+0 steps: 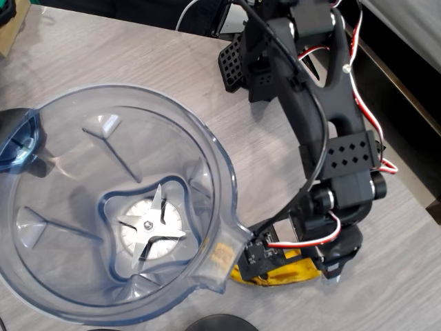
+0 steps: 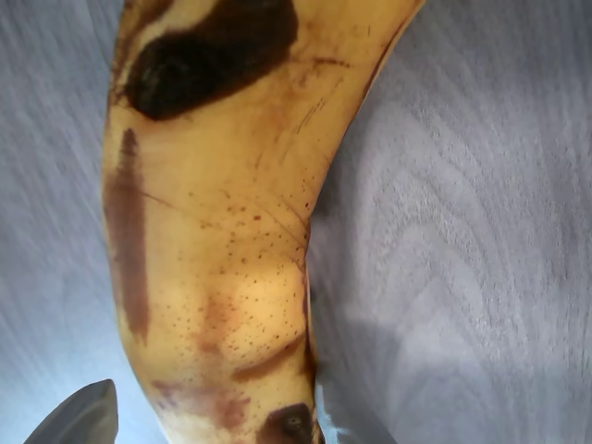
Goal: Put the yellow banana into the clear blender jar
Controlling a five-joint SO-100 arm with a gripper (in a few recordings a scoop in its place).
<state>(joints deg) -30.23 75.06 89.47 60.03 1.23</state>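
The clear blender jar [image 1: 219,162] stands on the left of the overhead view, with its steel blade [image 1: 151,227] bare at the bottom and its spout pointing lower right. Just past the spout, the yellow banana [image 1: 284,276] lies on the table, mostly covered by the arm's wrist. My gripper [image 1: 298,261] is down over it. In the wrist view the brown-spotted banana [image 2: 222,250] runs top to bottom, very close. My gripper [image 2: 222,421] is open and straddles it: a grey fingertip [image 2: 83,418] stands a little off its left side, and the other edge [image 2: 347,427] is at its right side.
A dark blue rounded object [image 1: 17,138] sits against the jar's left rim. A black round thing [image 1: 217,323] shows at the bottom edge. The arm's black base [image 1: 238,62] is at the top, and the table's edge [image 1: 413,172] runs down the right.
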